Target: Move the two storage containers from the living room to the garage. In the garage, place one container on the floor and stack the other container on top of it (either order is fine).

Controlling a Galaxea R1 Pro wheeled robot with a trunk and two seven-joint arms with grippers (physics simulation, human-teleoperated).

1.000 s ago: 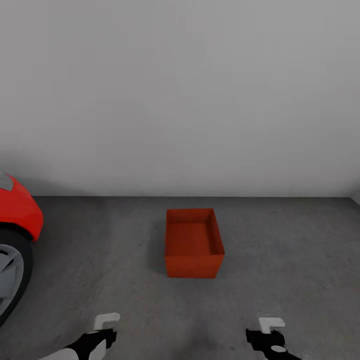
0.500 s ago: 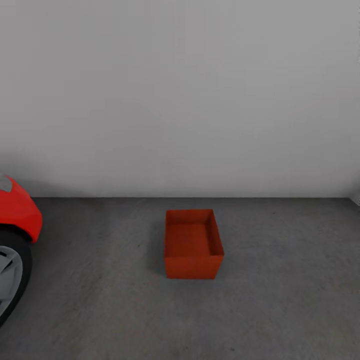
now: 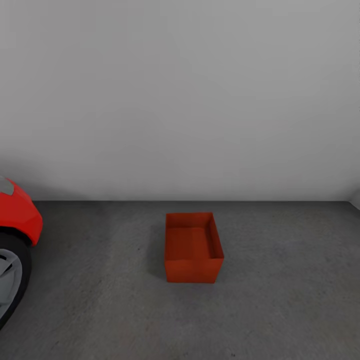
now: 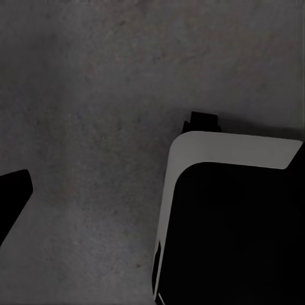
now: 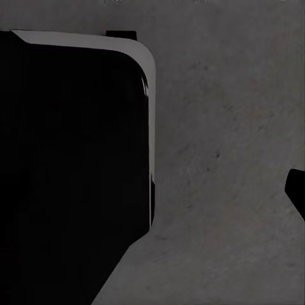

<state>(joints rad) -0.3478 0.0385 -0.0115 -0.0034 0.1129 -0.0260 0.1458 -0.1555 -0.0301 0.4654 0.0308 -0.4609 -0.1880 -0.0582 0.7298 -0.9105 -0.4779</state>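
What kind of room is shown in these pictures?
Most likely a garage. The floor is rough dark grey concrete, the wall is bare and white-grey, and the front of a red car with its wheel stands at the left. One storage container sits on the floor.

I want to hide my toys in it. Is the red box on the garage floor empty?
Empty. The storage container stands upright on the floor, and the head view looks into its open top: only bare orange-red inner walls and bottom show.
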